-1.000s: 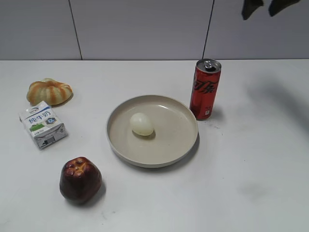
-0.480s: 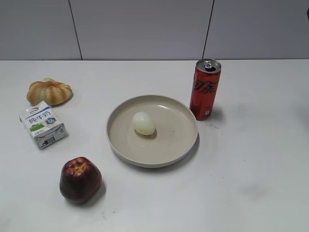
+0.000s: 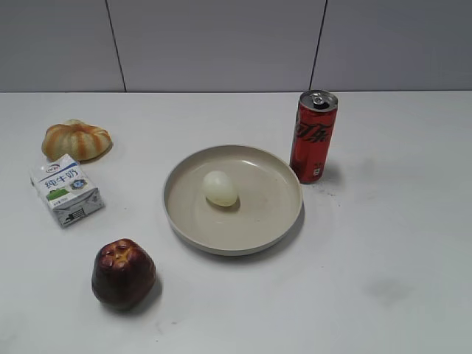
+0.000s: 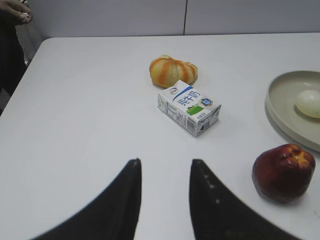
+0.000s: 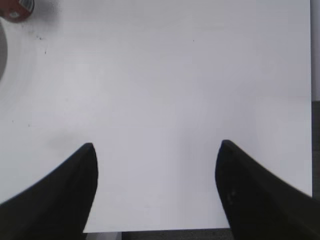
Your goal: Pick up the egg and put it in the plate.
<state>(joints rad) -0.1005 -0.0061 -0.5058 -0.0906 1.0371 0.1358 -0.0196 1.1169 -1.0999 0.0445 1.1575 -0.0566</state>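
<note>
The pale egg (image 3: 220,189) lies inside the beige plate (image 3: 280,221), left of its middle. Both also show at the right edge of the left wrist view, the egg (image 4: 308,103) in the plate (image 4: 280,112). Neither gripper shows in the exterior view. My left gripper (image 4: 165,162) is open and empty above bare table, well left of the plate. My right gripper (image 5: 156,145) is wide open and empty above bare table near the table's edge, far from the plate.
A red soda can (image 3: 313,136) stands just right of the plate. A ribbed orange bun (image 3: 76,139), a milk carton (image 3: 66,190) and a dark red apple (image 3: 123,273) sit on the left. The table edge (image 5: 200,231) is near my right gripper.
The right gripper's dark fingers at the top right of the exterior view have gone out of view. The egg has rolled slightly to the right in the plate and now rests.
</note>
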